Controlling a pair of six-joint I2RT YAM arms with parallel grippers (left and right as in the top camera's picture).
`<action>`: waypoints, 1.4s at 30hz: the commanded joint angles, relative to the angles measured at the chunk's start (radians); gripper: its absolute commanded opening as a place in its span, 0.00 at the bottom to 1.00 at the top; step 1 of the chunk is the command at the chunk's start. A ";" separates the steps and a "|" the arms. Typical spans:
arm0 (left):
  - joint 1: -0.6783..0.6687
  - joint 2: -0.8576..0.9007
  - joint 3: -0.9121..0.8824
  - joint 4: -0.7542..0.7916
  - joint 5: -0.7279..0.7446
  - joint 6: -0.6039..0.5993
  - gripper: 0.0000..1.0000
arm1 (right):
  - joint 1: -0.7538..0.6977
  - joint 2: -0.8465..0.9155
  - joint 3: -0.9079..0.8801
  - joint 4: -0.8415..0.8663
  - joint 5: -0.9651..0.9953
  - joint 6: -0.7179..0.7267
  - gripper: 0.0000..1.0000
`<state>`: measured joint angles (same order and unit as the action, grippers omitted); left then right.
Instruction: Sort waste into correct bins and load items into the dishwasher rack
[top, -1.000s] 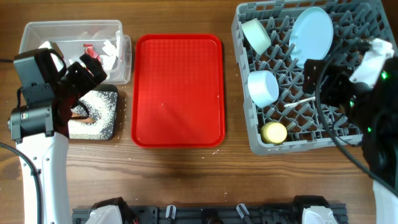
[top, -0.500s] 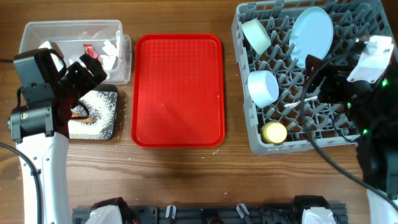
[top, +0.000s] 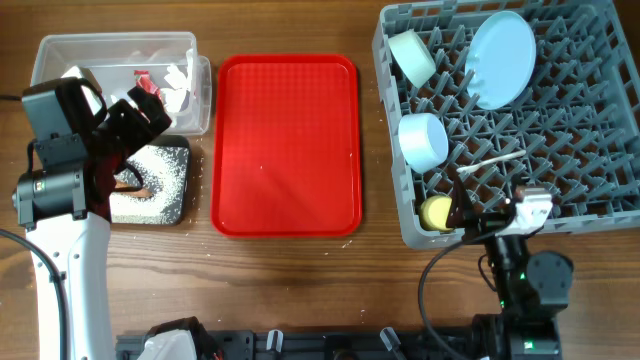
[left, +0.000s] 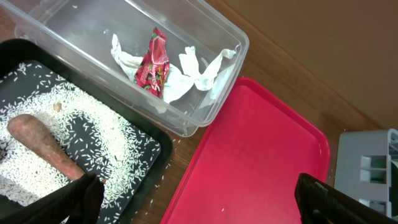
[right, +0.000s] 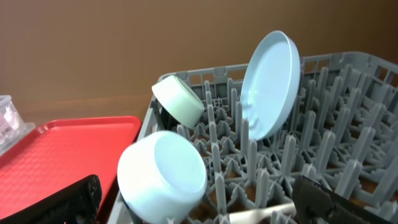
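Note:
The grey dishwasher rack (top: 560, 130) holds the pale blue plate (top: 500, 58) on edge, the whitish bowl (top: 412, 57), the light blue bowl (top: 423, 141), the yellow cup (top: 440, 212) and the white spoon (top: 490, 165). The clear tub (top: 60, 50) holds the red wrapper (left: 153, 62) and white paper (left: 199, 71). The black tray (left: 143, 134) holds the carrot-like piece (left: 43, 143), white grains (left: 106, 130) and a small brown lump (left: 57, 107). My left gripper (top: 140, 112) hangs open and empty over the tub and tray. My right gripper (top: 475, 215) is open and empty at the rack's front edge.
The flat red serving tray (top: 288, 140) lies between the bins and the rack, with a few stray grains on it and on the wood beside it. The right wrist view shows the plate (right: 270, 84), both bowls and the rack pegs (right: 348, 143) close ahead.
My right arm has drawn back from the rack's right side, over the spoon, to the rack's front edge. The spoon stays lying in the rack. The left arm has not moved.

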<state>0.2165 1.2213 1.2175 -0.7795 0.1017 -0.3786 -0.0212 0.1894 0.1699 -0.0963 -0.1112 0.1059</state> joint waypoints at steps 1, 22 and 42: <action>0.004 0.003 0.011 0.003 -0.002 0.008 1.00 | 0.003 -0.100 -0.067 0.028 0.008 0.024 1.00; 0.005 0.003 0.011 0.003 -0.002 0.008 1.00 | 0.003 -0.178 -0.165 0.103 0.013 0.027 1.00; -0.070 -0.272 -0.410 0.483 0.060 0.013 1.00 | 0.003 -0.178 -0.165 0.103 0.013 0.027 1.00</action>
<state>0.1505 1.0698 1.0019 -0.4599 0.0948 -0.3782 -0.0212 0.0181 0.0078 0.0044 -0.1104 0.1154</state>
